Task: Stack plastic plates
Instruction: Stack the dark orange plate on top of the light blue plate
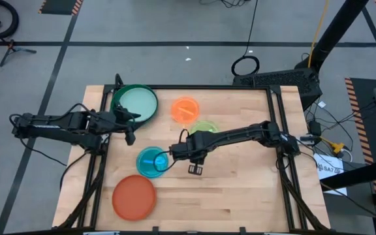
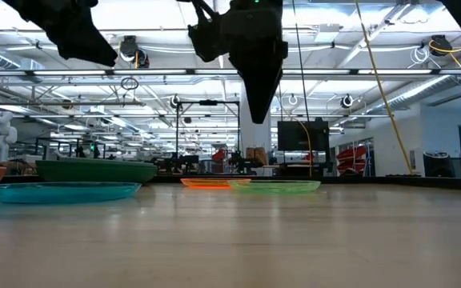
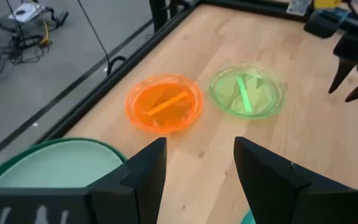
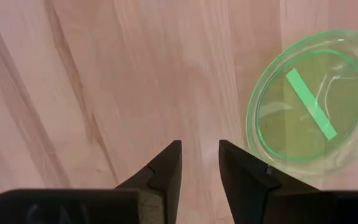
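A pale mint plate lies in a dark green plate at the far left of the table. The small orange plate and lime green plate sit side by side mid-table. The cyan plate and red-orange plate lie nearer. No pink plate shows. My left gripper hovers open beside the mint plate. My right gripper hangs open above bare wood, fingers pointing down, between the cyan plate and the lime plate.
A black frame borders the wooden table. Bare wood takes up the right and near-right parts. My right arm reaches across the lime plate's edge. In the low view both grippers hang well above the plates.
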Action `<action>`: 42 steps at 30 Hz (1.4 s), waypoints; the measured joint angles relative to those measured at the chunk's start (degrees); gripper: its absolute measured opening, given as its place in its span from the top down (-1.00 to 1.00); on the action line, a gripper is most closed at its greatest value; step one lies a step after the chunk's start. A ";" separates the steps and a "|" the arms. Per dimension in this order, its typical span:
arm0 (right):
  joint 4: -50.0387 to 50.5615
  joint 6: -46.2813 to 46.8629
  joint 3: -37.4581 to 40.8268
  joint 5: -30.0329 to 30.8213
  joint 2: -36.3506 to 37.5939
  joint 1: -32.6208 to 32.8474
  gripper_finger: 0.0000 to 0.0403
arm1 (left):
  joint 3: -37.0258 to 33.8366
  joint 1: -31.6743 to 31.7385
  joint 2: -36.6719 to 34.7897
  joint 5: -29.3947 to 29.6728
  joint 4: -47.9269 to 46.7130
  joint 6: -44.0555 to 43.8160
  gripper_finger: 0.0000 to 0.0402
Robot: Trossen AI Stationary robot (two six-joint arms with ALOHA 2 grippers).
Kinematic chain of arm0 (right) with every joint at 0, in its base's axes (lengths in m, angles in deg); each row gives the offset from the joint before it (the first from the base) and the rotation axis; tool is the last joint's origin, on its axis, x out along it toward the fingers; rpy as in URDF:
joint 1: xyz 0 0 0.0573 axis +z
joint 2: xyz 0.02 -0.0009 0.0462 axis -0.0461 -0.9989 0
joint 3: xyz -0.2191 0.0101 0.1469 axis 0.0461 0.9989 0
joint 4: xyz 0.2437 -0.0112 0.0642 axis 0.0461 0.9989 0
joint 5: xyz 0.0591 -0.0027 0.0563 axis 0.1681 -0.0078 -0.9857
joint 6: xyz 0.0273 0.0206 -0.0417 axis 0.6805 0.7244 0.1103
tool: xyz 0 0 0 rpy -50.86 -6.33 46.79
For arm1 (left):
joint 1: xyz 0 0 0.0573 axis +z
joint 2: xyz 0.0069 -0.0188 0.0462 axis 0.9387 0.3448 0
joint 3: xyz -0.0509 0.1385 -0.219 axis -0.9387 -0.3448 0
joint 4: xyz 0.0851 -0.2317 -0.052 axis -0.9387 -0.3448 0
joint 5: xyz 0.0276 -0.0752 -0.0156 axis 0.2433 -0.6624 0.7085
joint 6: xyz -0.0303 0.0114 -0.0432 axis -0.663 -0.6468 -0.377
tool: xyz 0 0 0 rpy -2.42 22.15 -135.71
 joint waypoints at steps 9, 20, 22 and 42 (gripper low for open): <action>-3.81 -2.62 0.00 0.33 0.00 -0.41 0.50 | -0.28 -1.27 1.15 0.00 -0.41 -2.70 0.04; -4.85 -4.13 0.00 0.21 0.00 -1.14 0.50 | -0.31 -3.04 2.85 0.79 0.24 -1.63 0.04; -4.84 -4.00 0.00 0.21 0.00 -1.47 0.50 | -0.31 -3.05 3.03 0.82 0.03 -1.65 0.04; -9.01 7.19 7.29 0.43 -0.24 -3.59 0.50 | -0.31 -3.04 3.37 0.98 -0.62 3.77 0.04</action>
